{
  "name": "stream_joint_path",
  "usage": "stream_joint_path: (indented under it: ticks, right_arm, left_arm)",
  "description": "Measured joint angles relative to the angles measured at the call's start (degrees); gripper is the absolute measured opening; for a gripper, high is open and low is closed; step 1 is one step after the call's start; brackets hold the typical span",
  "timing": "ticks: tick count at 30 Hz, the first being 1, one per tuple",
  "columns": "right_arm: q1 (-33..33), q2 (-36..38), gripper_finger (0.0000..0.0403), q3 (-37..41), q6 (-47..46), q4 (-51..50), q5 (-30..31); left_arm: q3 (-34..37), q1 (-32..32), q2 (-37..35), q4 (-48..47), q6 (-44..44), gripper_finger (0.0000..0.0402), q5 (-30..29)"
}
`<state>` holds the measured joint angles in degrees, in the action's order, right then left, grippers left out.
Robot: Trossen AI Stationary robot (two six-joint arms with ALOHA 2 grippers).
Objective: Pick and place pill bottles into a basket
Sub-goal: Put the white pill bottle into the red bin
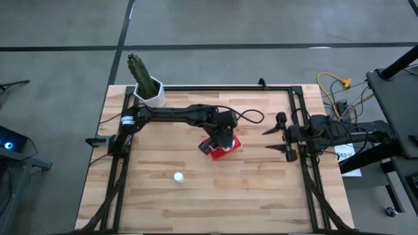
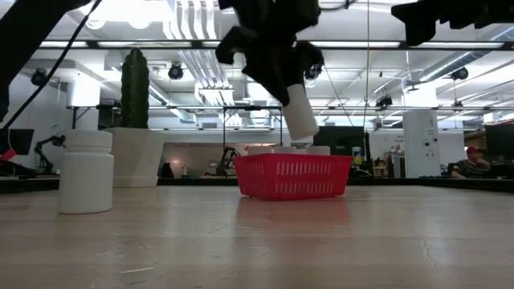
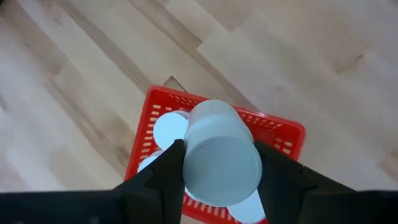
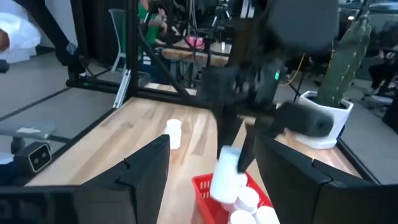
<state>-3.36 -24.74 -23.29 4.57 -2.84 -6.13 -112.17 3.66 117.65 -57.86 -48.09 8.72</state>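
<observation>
— Red plastic, mesh-sided and rectangular: that small basket (image 1: 221, 147) sits at the centre of the high view on the pale wooden table (image 1: 248, 196). Why is the left claw (image 3: 219, 165) parked right over it?

— Because it carries a small white cylindrical pill bottle (image 2: 301, 112). In the left wrist view both dark fingers (image 3: 168, 171) press the bottle's sides, so the claw is clamped on it. The low view shows the bottle tilted, its lower end just above the basket rim and apart from it, which looks like the approach for a drop.

— Is there room inside?

— Several round white caps (image 3: 169, 127) already show in the basket, so I judge the bottle is held high to clear them and find the free spot.

— Anything left outside?

— One more white bottle (image 1: 178, 176) stands alone on the table, lower left of centre in the high view, well apart from the basket.

— And the other arm?

— The right claw (image 1: 277, 139) waits at the right edge, fingers spread, holding nothing. A cactus in a white pot (image 1: 149, 88) sits at the upper left corner.
</observation>
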Motion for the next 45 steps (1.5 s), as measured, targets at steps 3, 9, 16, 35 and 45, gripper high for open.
stream_joint_path:
  ticks: [3, 9, 16, 35, 45]
  right_arm:
    - [0.00, 0.81, 0.0224, 0.02, 0.16, -0.18, 0.04]
    - [0.04, 2.73, 0.0224, 0.00, 0.09, -2.96, 0.42]
    - [0.04, 3.40, 0.0224, -0.04, -0.08, -3.00, 1.68]
    - [0.00, 3.35, 0.0224, -0.04, -1.17, -3.99, 1.77]
    - [0.00, 3.35, 0.0224, -0.04, -1.39, -4.23, 1.77]
  left_arm:
    - [0.05, 0.00, 1.54, -0.92, -0.60, 0.0141, -0.41]
    - [-0.60, -0.07, 2.03, -1.67, -0.90, 0.0141, -0.57]
    - [-0.60, -0.02, 2.03, -2.66, -0.77, 0.0141, -0.60]
    - [0.04, -0.02, 2.20, -2.09, -0.93, 0.0141, -1.54]
    - [0.32, -0.02, 2.22, -0.97, -1.80, 0.0141, -1.52]
